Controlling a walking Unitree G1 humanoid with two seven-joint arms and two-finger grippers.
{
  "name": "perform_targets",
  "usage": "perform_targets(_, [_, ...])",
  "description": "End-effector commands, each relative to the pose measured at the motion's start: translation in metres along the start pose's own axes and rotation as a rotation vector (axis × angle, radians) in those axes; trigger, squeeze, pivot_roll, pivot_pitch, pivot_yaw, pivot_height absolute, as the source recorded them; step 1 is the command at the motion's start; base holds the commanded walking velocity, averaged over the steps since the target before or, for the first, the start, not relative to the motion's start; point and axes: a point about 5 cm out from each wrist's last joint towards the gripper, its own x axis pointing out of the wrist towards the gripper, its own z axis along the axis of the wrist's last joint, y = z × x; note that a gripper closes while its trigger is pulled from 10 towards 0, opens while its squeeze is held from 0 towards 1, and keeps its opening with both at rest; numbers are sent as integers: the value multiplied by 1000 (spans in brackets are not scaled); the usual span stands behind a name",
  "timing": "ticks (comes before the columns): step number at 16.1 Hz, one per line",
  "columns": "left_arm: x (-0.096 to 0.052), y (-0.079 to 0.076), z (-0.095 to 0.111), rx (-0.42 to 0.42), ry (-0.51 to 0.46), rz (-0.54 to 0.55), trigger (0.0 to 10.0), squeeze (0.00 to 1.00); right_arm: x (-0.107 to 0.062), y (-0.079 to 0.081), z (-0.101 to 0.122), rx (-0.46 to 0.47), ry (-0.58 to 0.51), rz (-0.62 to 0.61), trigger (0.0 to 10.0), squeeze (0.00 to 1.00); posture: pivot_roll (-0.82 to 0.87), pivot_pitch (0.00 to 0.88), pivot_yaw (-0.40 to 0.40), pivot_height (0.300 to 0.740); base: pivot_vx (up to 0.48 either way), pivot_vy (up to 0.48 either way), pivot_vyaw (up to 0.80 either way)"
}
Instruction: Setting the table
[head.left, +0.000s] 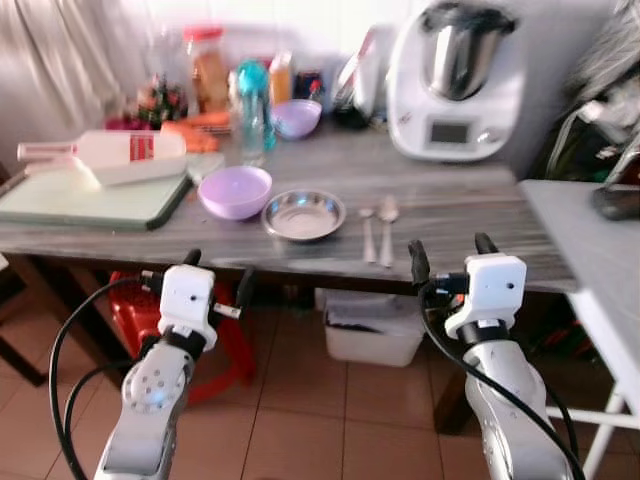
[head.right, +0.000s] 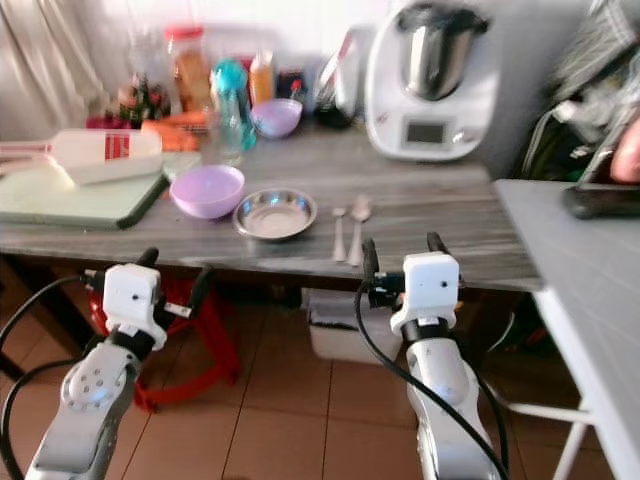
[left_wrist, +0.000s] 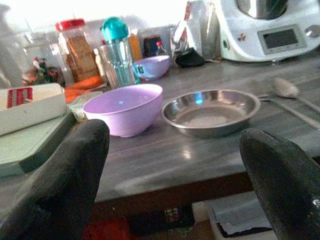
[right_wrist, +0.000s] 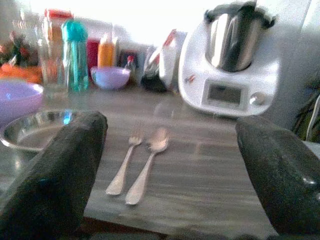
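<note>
Your left gripper (head.left: 218, 274) hangs in front of the table's near edge with its black fingers spread wide and nothing between them; along its line, on the grey wooden table (head.left: 450, 205), sit one large purple bowl (head.left: 235, 190) and, just beside it, one shallow steel plate (head.left: 303, 214). Your right gripper (head.left: 452, 257) is likewise spread and empty, held before the edge, with one fork (right_wrist: 124, 168) and one spoon (right_wrist: 146, 165) lying side by side on the table between its fingers' line of sight, just right of the plate. Further back you have one small purple bowl (head.left: 297, 117), one teal-capped bottle (head.left: 252, 108), one red-lidded jar (head.left: 207, 68) and one white kitchen machine with a steel jug (head.left: 458, 80). At the left lies one pale green cutting board (head.left: 90, 198) with a white box with a red label (head.left: 105, 158) on it; the items behind the jar are blurred and you cannot identify them. Under the table sit a white bin (head.left: 372, 325) and something red (head.left: 140, 310), both partly hidden by your arms. A second, lighter table (head.right: 590, 290) is cut off at the right, carrying a dark object (head.right: 605, 201).
</note>
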Motion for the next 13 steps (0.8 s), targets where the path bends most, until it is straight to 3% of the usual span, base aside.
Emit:
perform_targets(1, [4, 0, 5, 3, -15, -10, 10000, 0, 5, 5, 7, 14, -30, 18, 10000, 0, 95, 44, 40, 740, 364, 0, 0])
perform_targets(4, [4, 0, 4, -4, -11, -6, 10000, 0, 8, 6, 8, 20, -35, 19, 10000, 0, 93, 47, 43, 740, 226, 0, 0])
perform_targets(10, [0, 9, -7, 141, 33, 124, 10000, 0, 10, 11, 15, 52, -59, 39, 10000, 0, 92, 57, 31, 740, 0, 0, 0])
perform_targets(13, [-17, 24, -20, 118, 91, 142, 10000, 0, -4, 3, 13, 17, -43, 8, 10000, 0, 98, 61, 17, 740, 0, 0, 0])
